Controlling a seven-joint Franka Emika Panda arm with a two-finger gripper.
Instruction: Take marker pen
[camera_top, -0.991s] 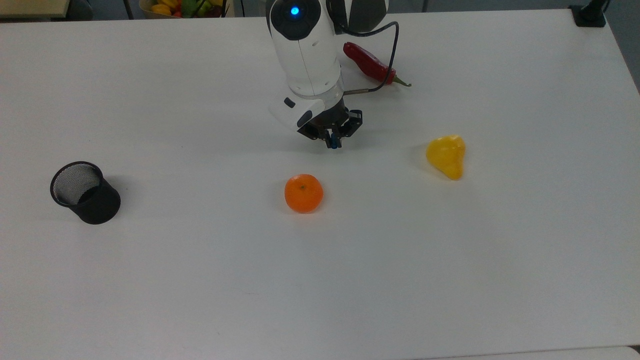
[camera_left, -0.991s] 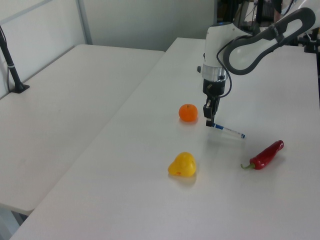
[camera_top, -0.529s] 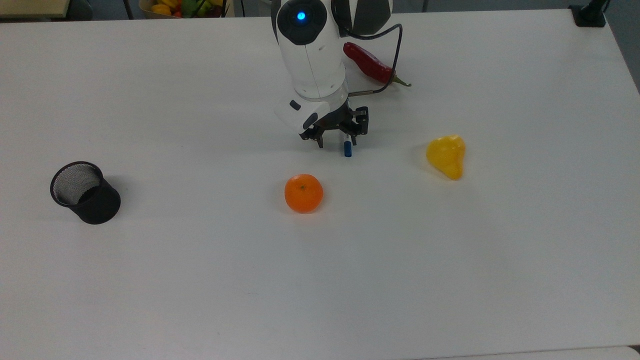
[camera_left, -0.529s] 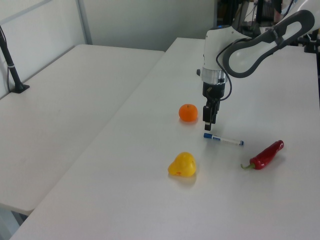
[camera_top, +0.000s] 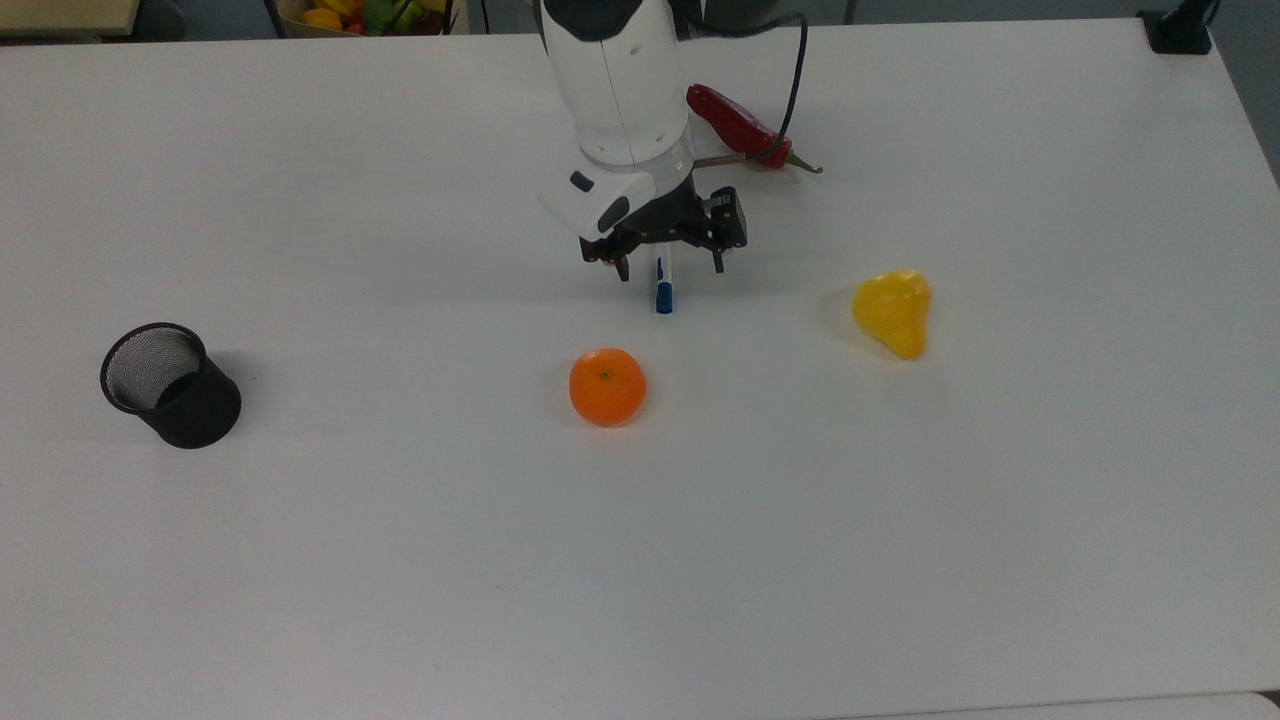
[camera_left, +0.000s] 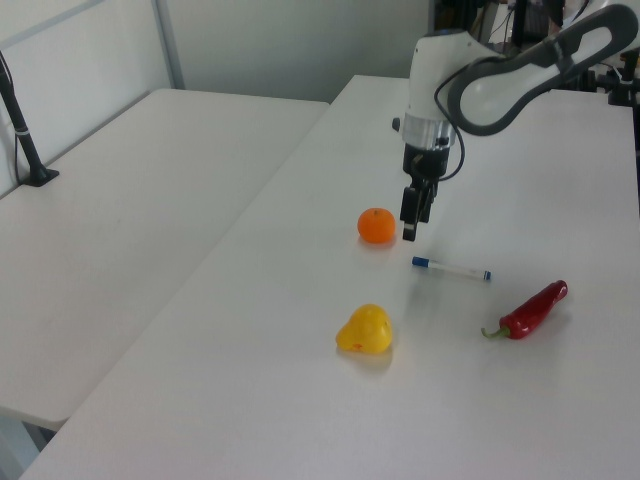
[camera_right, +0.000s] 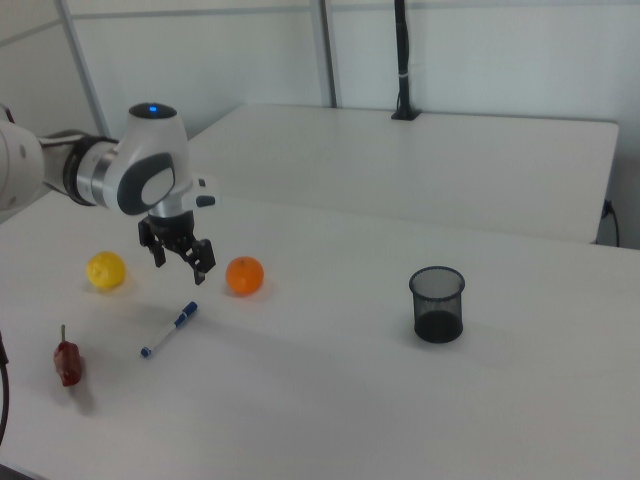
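The marker pen lies flat on the white table, a slim white barrel with a blue cap toward the orange. It also shows in the left view as the marker pen and in the right view as the marker pen. My gripper hangs above it, open, one finger on each side of the pen in the top view and nothing between them. In the left view the gripper is clear of the table, above the pen's capped end. In the right view the gripper has its fingers spread.
An orange sits just in front of the pen. A red chilli lies behind the arm, and a yellow fruit sits at the top view's right. A black mesh cup stands far at the top view's left.
A second ago the gripper was shut on one end of the tilted pen. It has opened, the pen has dropped flat and shifted slightly, and the gripper has risen.
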